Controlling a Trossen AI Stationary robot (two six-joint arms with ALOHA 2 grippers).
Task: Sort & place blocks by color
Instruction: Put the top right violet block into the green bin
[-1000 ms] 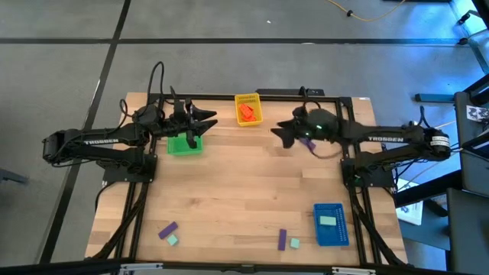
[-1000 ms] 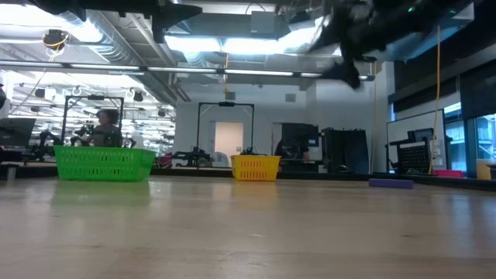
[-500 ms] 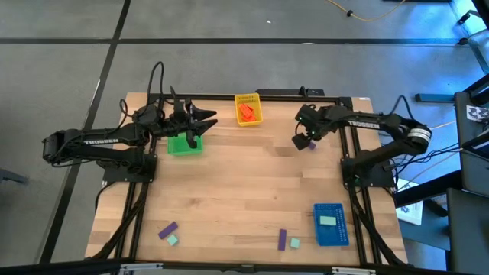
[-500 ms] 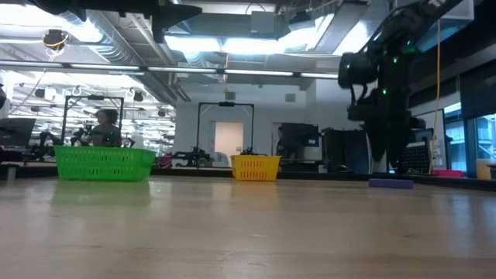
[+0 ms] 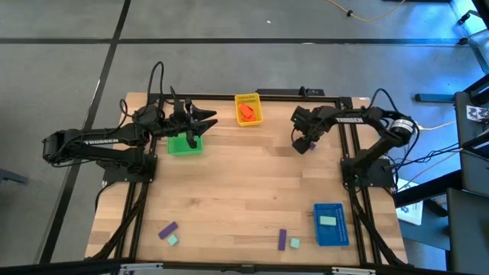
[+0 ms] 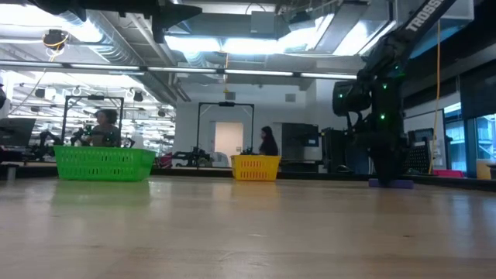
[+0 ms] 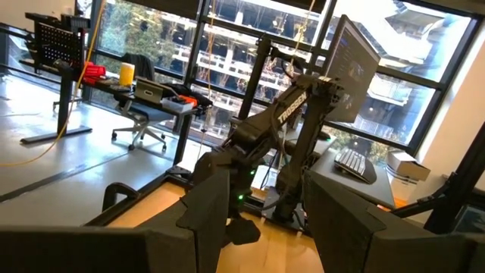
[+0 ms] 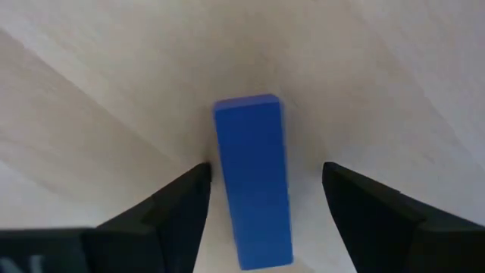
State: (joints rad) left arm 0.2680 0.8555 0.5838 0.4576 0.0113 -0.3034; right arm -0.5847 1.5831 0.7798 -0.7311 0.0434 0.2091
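Observation:
A purple block (image 5: 310, 145) lies flat on the table near the far right; it also shows in the low view (image 6: 392, 183) and the right wrist view (image 8: 254, 178). My right gripper (image 5: 303, 143) points straight down over it, open, one finger on each long side with a gap to the block (image 8: 265, 173). My left gripper (image 5: 205, 120) hangs open and level above the green tray (image 5: 184, 146), holding nothing (image 7: 265, 208). Orange-red blocks (image 5: 246, 112) lie in the yellow tray (image 5: 247, 98). A mint block (image 5: 328, 221) lies in the blue tray (image 5: 330, 237).
Near the front edge lie a purple block (image 5: 167, 229) with a mint one (image 5: 173, 240) at the left, and a purple block (image 5: 282, 239) with a mint one (image 5: 295, 243) in the middle. The table's middle is bare wood. A person stands in the room beyond.
My right gripper has come down toward the table and tipped from level to pointing straight down, ending with its fingers on either side of the purple block. The block has not moved.

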